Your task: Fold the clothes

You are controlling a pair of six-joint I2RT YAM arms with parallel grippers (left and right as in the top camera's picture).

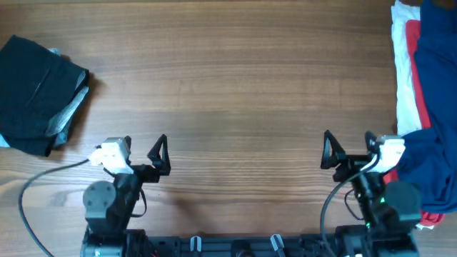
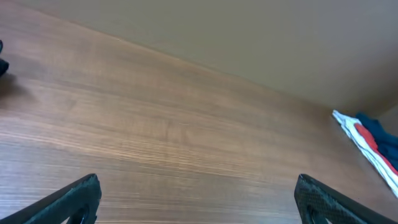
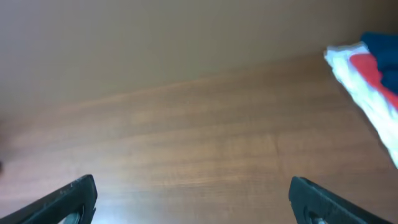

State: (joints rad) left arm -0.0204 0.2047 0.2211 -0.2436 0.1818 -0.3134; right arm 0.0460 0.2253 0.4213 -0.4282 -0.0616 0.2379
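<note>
Wooden table [image 1: 235,71] holds the blue shirt [image 1: 437,78] at three o'clock, and since left gripper [image 1: 144,143] and right gripper [image 1: 348,139] gape empty, the right should pinch only its edge.

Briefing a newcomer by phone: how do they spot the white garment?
On the wooden table, find the clothes pile at the right edge. The white garment is its strip nearest the table's middle, before the red garment and blue shirt.

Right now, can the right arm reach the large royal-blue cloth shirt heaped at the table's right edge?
Probably yes: the open right gripper stands right beside the royal-blue shirt, and nothing lies between them.
</note>
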